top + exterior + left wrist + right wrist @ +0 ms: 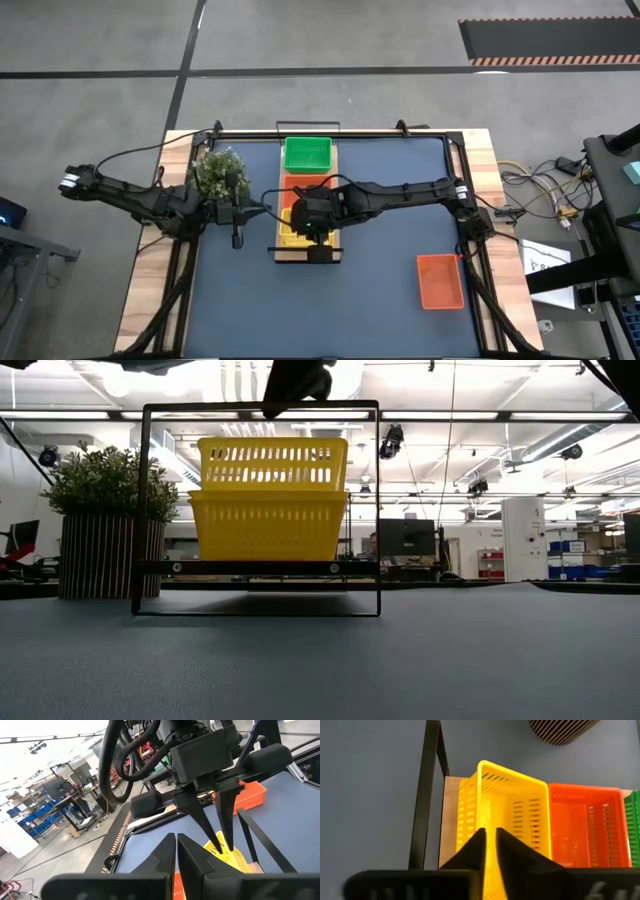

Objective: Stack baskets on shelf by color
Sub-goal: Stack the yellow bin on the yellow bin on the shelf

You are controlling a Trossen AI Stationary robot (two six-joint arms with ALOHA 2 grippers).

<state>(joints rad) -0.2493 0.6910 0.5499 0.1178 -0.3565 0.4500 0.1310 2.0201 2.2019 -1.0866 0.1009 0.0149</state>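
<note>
— Yellow baskets (270,500) are right under my right claw (312,232), at the near end of the shelf (276,251). In the low view I count two yellow ones, the upper nested into the lower.

— Is the right claw holding one?

— I can't say for sure. In its wrist view the fingers stand only a narrow gap apart, above the rim of the top yellow basket, and I can't tell whether they touch it.

— And the rest of the shelf?

— A red-orange basket (582,827) sits in the middle, just beside the yellow stack, and a green basket (307,154) at the far end. From above I can't count how many are nested in those two places.

— Anything off the shelf?

— One red-orange basket on the counter (380,290) (439,281), well apart from the shelf, near the right corner closest to me.

— Left arm?

— My left claw (237,238) is pressed together and empty, over the counter just left of the shelf, near the potted plant (220,172).
</note>
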